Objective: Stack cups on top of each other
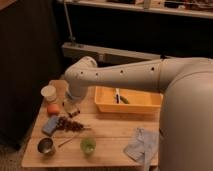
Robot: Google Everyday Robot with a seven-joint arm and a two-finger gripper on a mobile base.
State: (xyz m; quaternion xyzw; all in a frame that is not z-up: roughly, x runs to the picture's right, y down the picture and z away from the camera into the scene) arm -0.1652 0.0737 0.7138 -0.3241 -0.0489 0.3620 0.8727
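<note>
Wooden table (112,131) in a dark room. The white cup (49,93) sits at ten o'clock and the steel cup (46,146) at seven, their insides unreadable. The gripper (70,108) hangs just right of the white cup, half hidden under the arm; its grip cannot be told. The green cup (88,145) is at six. The yellow bin (142,106) at one holds a dark utensil (120,97).

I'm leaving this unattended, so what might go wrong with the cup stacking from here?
The steel cup and green cup stand near the front edge of the table; a nudge might tip them off. The gripper is raised near the orange, with grapes between it and those cups, so reaching forward low down may sweep them. The white cup stands far from the other two.
</note>
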